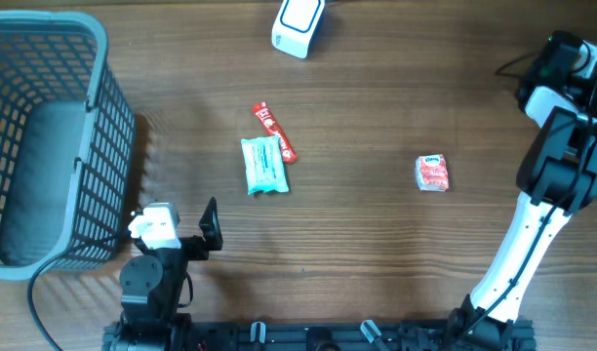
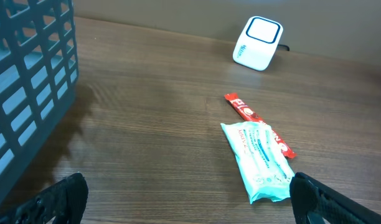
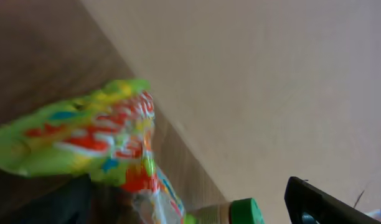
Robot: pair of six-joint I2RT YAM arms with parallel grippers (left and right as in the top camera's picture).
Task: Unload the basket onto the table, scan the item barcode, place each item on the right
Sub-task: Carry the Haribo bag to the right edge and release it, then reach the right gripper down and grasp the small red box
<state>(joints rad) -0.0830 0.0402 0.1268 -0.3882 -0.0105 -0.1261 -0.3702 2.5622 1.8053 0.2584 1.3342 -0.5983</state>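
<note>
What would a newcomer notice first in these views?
The big grey basket fills the overhead view's left side. Mid-table a teal packet lies partly over a red stick, with the white scanner at the far edge. In the right wrist view a blurred green-and-yellow packet looms close to the lens.

Overhead and low left wrist share scanner.

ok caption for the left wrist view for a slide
Open left gripper facing a teal packet alongside a red stick, white scanner beyond.
</note>
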